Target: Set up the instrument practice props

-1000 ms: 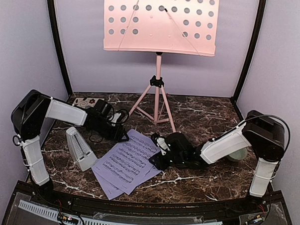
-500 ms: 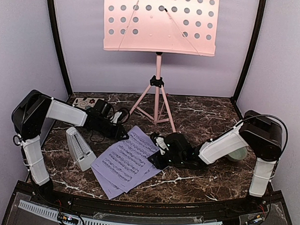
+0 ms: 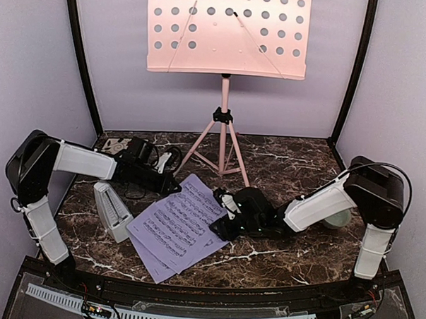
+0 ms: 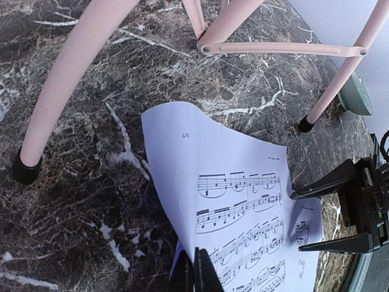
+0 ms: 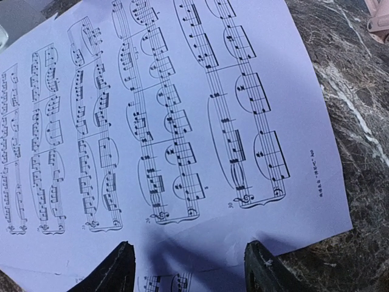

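A dark marble-patterned tabletop (image 3: 290, 163), brown with white veins, sits inside a booth with pale lavender walls (image 3: 33, 67). A square floral tile (image 3: 113, 146) lies near the far left corner, only partly visible. A small pale green bowl (image 3: 340, 219) rests near the right edge.

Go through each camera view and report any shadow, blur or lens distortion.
Top external view: evenly lit and sharp, no glare on the music stand. Left wrist view: the wide lens bows the stand leg into a curve; the sheet-music page shows crisp print. Right wrist view: the right gripper throws a dark shadow across the page's near edge, notes above it sharp.
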